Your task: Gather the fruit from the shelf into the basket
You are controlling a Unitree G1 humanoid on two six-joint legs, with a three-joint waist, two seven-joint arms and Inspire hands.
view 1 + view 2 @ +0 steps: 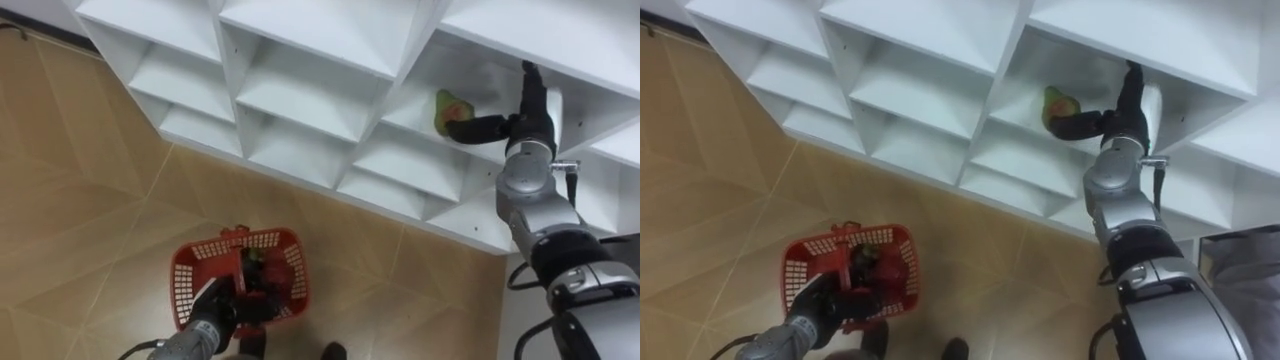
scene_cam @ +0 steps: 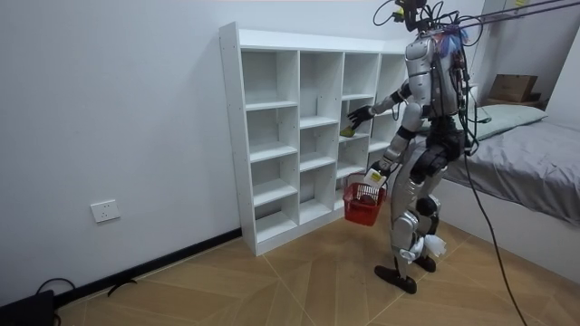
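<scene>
A green fruit with a reddish patch [image 1: 446, 108] [image 1: 1059, 101] lies in a compartment of the white closet [image 1: 300, 100]. My right hand [image 1: 512, 125] [image 1: 1122, 120] is inside that compartment, just right of the fruit. It is open, fingers pointing up and the thumb stretched toward the fruit's lower edge. At the lower left, my left hand [image 1: 212, 308] [image 1: 822, 303] is shut on the handle of a red basket [image 1: 190, 268] [image 1: 800, 268]. Dark and red fruit [image 1: 262, 272] lie in it. In the room view I stand facing the closet [image 2: 272, 136], with the basket [image 2: 362, 205] hanging at knee height.
The closet has several open compartments divided by white shelves and uprights. Wooden floor [image 1: 90, 200] lies below it. A bed [image 2: 530, 158] with a cardboard box [image 2: 513, 87] beyond it stands behind me at the room view's right.
</scene>
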